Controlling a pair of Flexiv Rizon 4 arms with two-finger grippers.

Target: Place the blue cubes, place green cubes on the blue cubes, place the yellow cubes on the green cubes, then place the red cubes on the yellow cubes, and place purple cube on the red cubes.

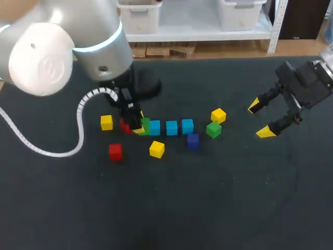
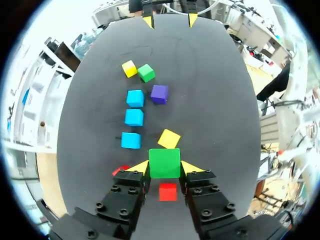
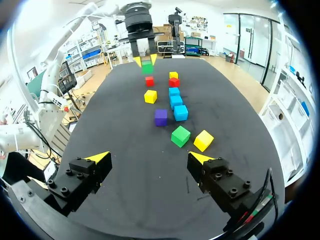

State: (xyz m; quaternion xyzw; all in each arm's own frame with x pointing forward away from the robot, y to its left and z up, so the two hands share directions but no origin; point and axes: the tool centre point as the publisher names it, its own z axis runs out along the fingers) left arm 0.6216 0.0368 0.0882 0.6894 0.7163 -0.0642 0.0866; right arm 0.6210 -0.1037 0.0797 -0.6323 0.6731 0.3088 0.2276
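Your left gripper point(image 2: 165, 169) clamps a green cube point(image 2: 164, 161) from both sides, likely for stacking on the blue cube point(image 2: 131, 140) just ahead. Your right gripper point(image 3: 149, 159) hangs released, well clear.

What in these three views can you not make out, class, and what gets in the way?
Head view: the left hand and its green cube are largely hidden under the left arm's wrist.
Left wrist view: a red cube is mostly covered by a finger.
Right wrist view: whether that green cube touches the table is too small to tell.
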